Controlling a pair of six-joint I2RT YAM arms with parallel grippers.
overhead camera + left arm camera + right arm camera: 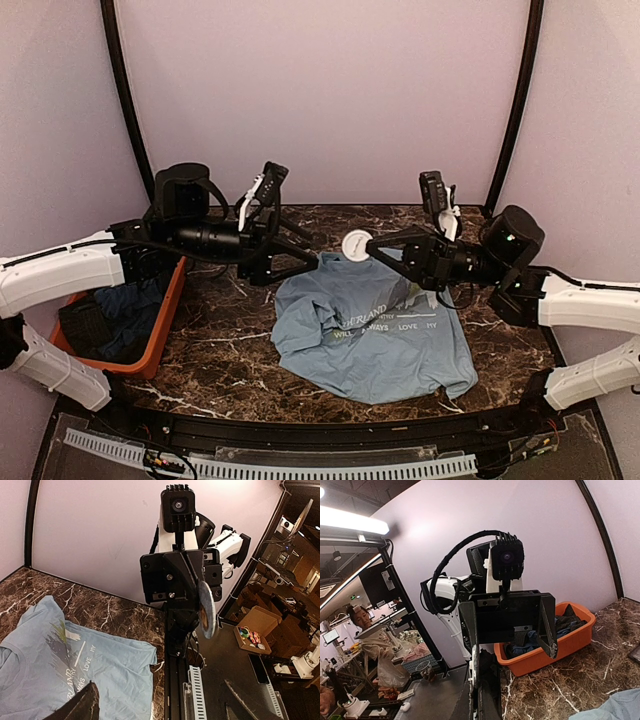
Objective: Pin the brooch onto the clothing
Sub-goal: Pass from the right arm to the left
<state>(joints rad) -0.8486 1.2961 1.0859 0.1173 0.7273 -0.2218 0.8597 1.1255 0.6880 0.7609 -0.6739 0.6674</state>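
While right gripper (371, 247) holds one brooch (356, 244): one shirt (385, 350).

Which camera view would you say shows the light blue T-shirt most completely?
The top external view: the whole T-shirt lies rumpled on the table, lettering visible. The left wrist view crops it at the frame edge; the right wrist view catches only a corner.

I see my white-and-black left arm (60, 275) and white-and-black right arm (590, 300) both reaching inward, wrists raised, grippers facing each other. The black left gripper (310, 250) has its jaws spread wide. The black right gripper (368, 247) pinches a round white brooch (206, 611).
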